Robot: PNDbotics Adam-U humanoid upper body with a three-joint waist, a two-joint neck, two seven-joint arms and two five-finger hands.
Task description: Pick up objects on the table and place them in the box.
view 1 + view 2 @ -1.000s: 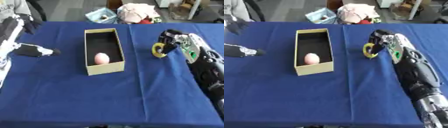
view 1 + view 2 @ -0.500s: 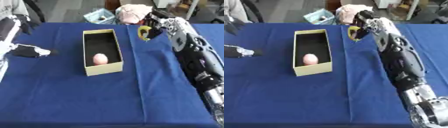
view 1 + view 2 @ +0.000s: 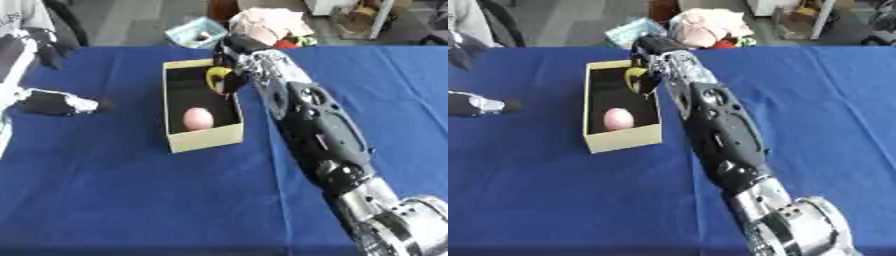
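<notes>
Right hand [image 3: 229,64], upper centre of frame, fingers curled round a yellow ring-shaped object [image 3: 215,77], held over the far right edge of the open box [image 3: 206,141]. A pink egg-shaped object [image 3: 199,118] lies inside the box on the blue table [image 3: 122,200]. Left hand [image 3: 52,103] at left edge, fingers unclear.

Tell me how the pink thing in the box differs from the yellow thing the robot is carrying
The pink egg-shaped object is rounded and solid-looking; the yellow ring-shaped object has a dark middle. The pink one lies on the box floor, untouched; the yellow one is held in the right robot hand over the box's far end. Both are small.
</notes>
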